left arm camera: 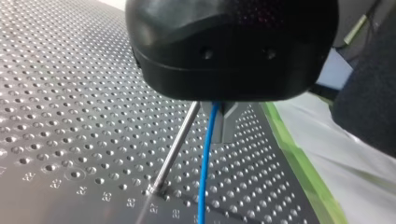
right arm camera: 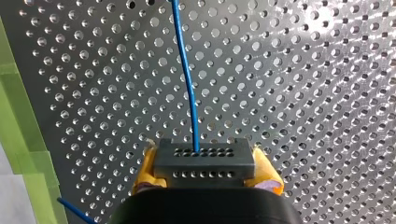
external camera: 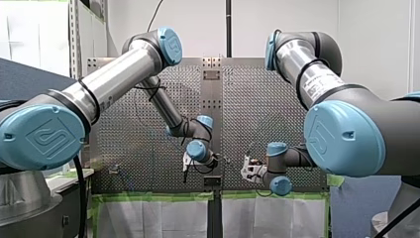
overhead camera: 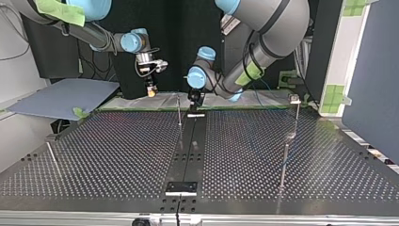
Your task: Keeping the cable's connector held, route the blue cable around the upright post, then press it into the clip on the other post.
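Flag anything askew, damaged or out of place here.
Nothing stands out. The connector sits square between my right gripper's yellow pads, and the blue cable leaves it unkinked. In the left wrist view it runs beside the upright post.

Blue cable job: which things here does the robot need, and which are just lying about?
For the job:
blue cable
connector, held in my right gripper
upright post
post with clip

Just lying about:
grey-blue board beside the table
green tape along the table's edge
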Controlling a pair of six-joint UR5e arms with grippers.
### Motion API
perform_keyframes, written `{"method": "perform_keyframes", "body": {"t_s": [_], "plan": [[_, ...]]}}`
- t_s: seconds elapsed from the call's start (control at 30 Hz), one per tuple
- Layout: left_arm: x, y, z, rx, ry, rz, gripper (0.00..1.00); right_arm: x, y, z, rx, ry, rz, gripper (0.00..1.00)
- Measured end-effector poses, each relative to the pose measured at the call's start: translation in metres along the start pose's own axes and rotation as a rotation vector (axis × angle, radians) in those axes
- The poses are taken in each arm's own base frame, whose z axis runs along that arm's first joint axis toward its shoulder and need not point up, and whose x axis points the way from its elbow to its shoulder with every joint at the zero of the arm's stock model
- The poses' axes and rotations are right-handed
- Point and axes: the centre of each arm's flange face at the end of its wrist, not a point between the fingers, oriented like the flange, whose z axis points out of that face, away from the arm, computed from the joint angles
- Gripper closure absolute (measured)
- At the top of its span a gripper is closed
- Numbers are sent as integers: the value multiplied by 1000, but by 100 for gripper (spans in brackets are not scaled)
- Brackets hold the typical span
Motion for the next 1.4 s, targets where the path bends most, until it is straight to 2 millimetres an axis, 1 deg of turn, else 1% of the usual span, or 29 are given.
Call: {"method": "perform_keyframes", "body": {"t_s": [0.47,0.6,1.0,1.2,1.4], "plan": [[0,3,2,17,4,-63,100,3,20,2,-15,-7,-2,100],[5,4,4,31,14,-90,100,4,24,4,-6,-9,-4,100],[11,2,6,70,23,-118,100,6,39,6,-27,-22,-6,100],[25,3,9,91,48,-132,100,6,42,7,-31,-28,-18,100],[28,3,11,106,46,-133,100,6,43,8,-34,-28,-20,100]]}}
